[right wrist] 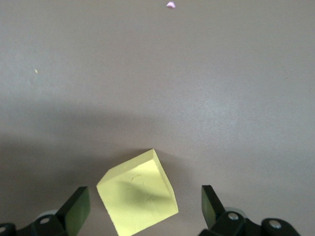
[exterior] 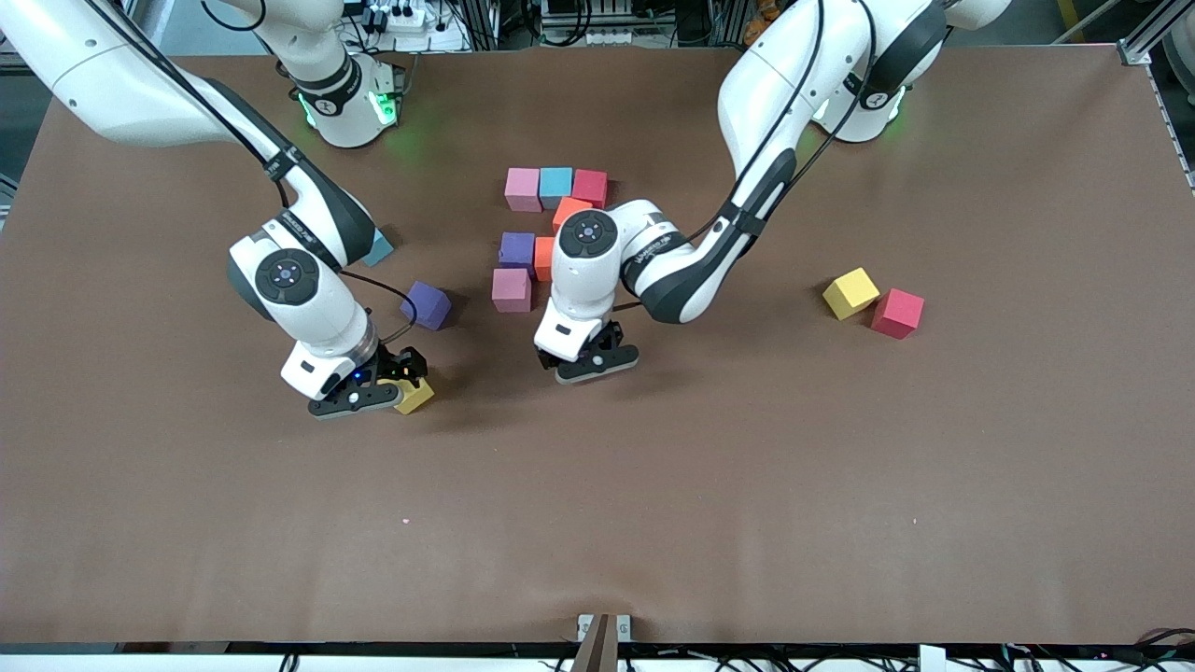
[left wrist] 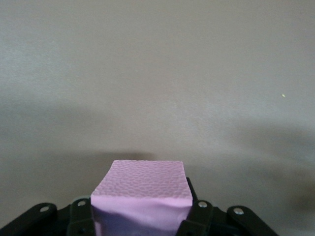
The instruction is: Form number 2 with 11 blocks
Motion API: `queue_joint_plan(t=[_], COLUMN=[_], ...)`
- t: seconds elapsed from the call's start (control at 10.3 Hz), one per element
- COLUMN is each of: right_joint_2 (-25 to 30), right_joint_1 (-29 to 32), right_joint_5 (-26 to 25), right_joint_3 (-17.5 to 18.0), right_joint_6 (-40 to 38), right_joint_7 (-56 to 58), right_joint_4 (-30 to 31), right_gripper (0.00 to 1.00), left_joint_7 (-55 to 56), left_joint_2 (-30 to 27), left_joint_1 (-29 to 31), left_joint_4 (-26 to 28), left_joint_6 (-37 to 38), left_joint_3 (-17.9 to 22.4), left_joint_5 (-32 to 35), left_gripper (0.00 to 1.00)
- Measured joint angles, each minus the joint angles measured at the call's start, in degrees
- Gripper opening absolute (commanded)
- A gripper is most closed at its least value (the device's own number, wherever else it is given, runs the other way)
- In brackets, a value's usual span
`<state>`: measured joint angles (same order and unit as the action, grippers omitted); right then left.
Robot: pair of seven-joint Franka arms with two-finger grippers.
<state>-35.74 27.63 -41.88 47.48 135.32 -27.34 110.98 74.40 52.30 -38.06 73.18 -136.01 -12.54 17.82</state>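
Observation:
My left gripper (left wrist: 141, 217) is shut on a pink block (left wrist: 142, 179). In the front view this left gripper (exterior: 597, 359) hangs low over the table, and its body hides the block there. My right gripper (right wrist: 143, 206) stands open above a yellow block (right wrist: 138, 196) lying askew below its fingers (right wrist: 78, 206) without touching them. From the front, the right gripper (exterior: 373, 385) is above that yellow block (exterior: 414, 396). The partial number 2 shows a pink (exterior: 523, 189), blue (exterior: 555, 185) and red (exterior: 590, 187) row, then orange (exterior: 571, 213), purple (exterior: 516, 250), orange (exterior: 543, 259) and pink (exterior: 512, 289).
A loose purple block (exterior: 427, 305) lies between the right arm and the group. A yellow block (exterior: 850, 293) and a red block (exterior: 897, 313) lie toward the left arm's end of the table. A teal block (exterior: 379, 248) peeks out from under the right arm.

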Motion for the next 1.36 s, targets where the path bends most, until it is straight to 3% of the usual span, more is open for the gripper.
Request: queue_joint_plan(t=[0.29,0.78,1.07,1.36], right_joint_2=[-1.8,-3.4,-3.3,-3.2], right_joint_1=[-0.2,-0.4,0.1,0.6], right_joint_5=[0.0,0.2,0.2,6.5], right_joint_3=[-1.3,-1.8,-1.9,-1.6], right_joint_6=[0.1,0.2,0.2,-1.8], right_joint_7=[9.5,13.8,17.4,22.0], right_joint_4=[0.0,0.1,-0.5,-1.8], right_gripper=[1.00,1.00,1.00,1.00], left_joint_7=[0.2,2.4,2.4,2.4], left_joint_2=[0.5,2.2,2.6,3.1], left_joint_1=[-1.2,-6.7,-7.1,-7.3], left_joint_4=[-1.3,-1.5,-1.9,-2.0], left_joint_6=[-0.3,-4.0,-6.3,-7.7], left_joint_3=[0.0,2.4,3.1,3.1], left_joint_5=[0.0,0.0,0.0,0.0], left_gripper=[0.47,0.47,0.47,0.47])
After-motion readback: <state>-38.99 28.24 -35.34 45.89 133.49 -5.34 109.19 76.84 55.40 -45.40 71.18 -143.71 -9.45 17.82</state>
